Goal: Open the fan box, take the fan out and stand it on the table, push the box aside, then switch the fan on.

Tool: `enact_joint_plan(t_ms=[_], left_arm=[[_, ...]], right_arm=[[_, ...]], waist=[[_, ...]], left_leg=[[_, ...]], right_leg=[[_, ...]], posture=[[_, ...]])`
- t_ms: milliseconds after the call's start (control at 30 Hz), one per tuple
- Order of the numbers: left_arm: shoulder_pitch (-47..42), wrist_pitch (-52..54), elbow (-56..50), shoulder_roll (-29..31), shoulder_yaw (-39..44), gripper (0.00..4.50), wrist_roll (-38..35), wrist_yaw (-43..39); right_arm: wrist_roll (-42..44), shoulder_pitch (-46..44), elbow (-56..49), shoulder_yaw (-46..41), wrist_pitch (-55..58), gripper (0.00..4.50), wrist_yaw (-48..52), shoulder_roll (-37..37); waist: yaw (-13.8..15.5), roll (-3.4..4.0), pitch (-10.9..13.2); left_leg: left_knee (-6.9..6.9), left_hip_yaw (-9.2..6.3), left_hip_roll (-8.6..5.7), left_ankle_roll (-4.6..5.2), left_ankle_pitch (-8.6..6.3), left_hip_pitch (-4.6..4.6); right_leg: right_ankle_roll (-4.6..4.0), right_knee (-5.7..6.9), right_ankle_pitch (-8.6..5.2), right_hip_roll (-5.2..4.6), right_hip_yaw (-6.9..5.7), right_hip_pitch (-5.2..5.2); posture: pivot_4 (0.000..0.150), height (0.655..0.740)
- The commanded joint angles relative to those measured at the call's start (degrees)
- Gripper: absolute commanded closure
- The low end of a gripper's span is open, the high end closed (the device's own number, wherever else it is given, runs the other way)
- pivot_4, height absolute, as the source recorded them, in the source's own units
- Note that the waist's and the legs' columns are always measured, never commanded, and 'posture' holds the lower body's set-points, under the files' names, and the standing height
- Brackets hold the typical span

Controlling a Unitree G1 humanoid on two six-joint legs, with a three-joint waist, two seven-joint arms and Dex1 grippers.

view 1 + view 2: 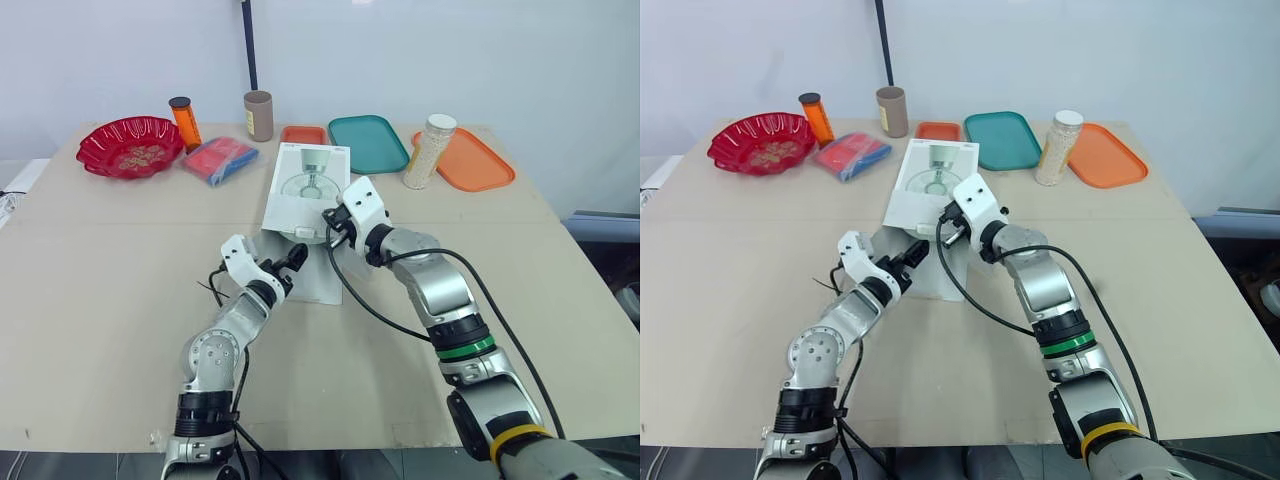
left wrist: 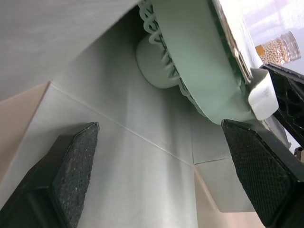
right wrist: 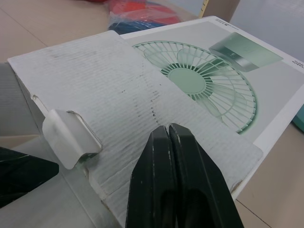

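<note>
Beige tabletop, white wall behind. Fan box lies flat at centre, long axis running away from me, open mouth toward me. Fan still inside, just beyond my left end effector, fingers apart at mouth. My right end effector, fingers pressed together, sits over upper flap; contact unclear. Left arm nearer for pull-out, I judge.

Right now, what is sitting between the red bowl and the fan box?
A red and blue packet lies between the red bowl and the fan box, as the left eye view shows.
</note>
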Motion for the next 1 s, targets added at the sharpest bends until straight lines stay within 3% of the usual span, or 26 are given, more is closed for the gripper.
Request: enact_joint_plan(t_ms=[33, 600, 1000], left_arm=[[-0.9, -2.9, 1.7, -2.8, 0.6, 0.09, 1.1, -1.3], [-1.6, -3.7, 3.3, -6.5, 2.3, 0.09, -3.1, -8.6], [-3.7, -5.7, 7.9, -7.0, 2.8, 0.09, -1.3, -7.8]], right_arm=[[-1.1, 2.3, 2.1, 1.1, 0.6, 4.50, 0.4, -0.4], [-2.2, 3.0, 2.9, 1.6, -0.3, 4.50, 0.8, -0.3], [-2.5, 3.0, 3.5, 1.5, -0.6, 4.50, 0.8, -0.9]], waist=[[0.0, 0.00, 0.0], [0.0, 0.04, -0.1], [0.0, 0.05, -0.1]], left_leg=[[0.00, 0.00, 0.00, 0.00, 0.00, 0.00], [-0.01, 0.00, -0.02, 0.01, 0.01, 0.02], [0.00, 0.00, -0.02, 0.01, 0.01, 0.03]], right_leg=[[0.00, 0.00, 0.00, 0.00, 0.00, 0.00], [0.02, -0.01, -0.01, -0.01, -0.01, 0.04], [0.03, -0.01, -0.01, -0.01, 0.00, 0.04]], posture=[[0.150, 0.7400], [0.150, 0.7400], [0.150, 0.7400]])
